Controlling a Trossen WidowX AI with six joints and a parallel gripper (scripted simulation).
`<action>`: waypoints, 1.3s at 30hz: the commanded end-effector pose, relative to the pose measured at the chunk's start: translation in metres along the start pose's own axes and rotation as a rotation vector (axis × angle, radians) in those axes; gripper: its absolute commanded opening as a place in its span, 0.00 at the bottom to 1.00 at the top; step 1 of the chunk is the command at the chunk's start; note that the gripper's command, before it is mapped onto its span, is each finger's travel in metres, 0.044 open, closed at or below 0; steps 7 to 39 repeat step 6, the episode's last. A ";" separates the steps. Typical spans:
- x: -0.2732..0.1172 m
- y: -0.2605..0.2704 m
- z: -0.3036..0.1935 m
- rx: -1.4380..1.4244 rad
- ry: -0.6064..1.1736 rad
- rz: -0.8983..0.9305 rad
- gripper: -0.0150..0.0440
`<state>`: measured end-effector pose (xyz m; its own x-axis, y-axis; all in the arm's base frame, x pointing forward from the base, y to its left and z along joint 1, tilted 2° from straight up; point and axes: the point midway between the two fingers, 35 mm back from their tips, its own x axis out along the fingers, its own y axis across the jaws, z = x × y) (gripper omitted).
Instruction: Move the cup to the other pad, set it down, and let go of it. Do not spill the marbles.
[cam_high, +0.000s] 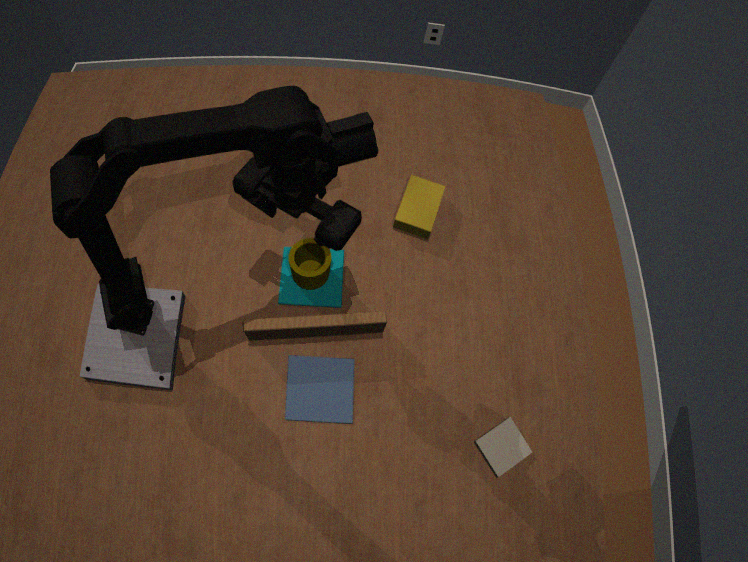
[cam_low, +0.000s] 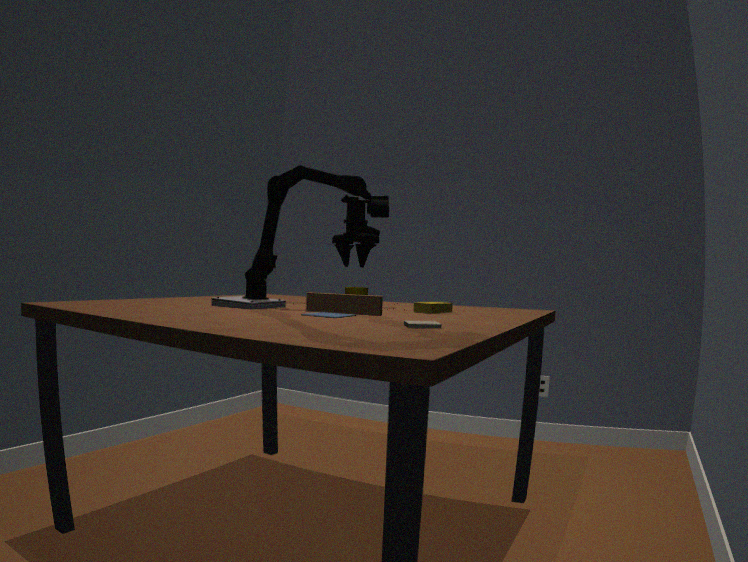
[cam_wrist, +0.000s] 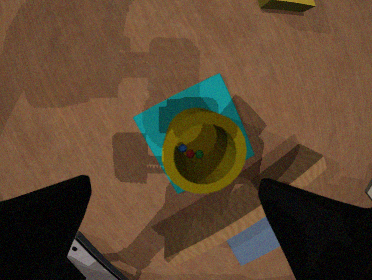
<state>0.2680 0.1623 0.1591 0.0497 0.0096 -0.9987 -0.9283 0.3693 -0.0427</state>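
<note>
Counting one yellow cup (cam_high: 309, 263), three marbles (cam_wrist: 190, 152) inside it, two pads: teal (cam_high: 314, 293) and blue (cam_high: 319, 389). Also one wooden bar (cam_high: 315, 325), one yellow block (cam_high: 419, 205), one grey tile (cam_high: 503, 446).

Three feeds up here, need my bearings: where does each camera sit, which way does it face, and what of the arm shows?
Top: overhead, looking down; whole arm and open gripper above the cup on the teal pad.
Exterior: off to the side at table height, facing the table; full arm, gripper raised.
Wrist: on the arm, pointing down; only both fingers show.
Top and wrist share the cup, teal pad, yellow block.
</note>
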 end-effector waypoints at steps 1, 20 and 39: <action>-0.014 0.000 0.000 0.006 0.002 -0.004 1.00; -0.019 0.000 0.001 0.006 0.002 -0.004 1.00; -0.019 0.000 0.001 0.006 0.002 -0.004 1.00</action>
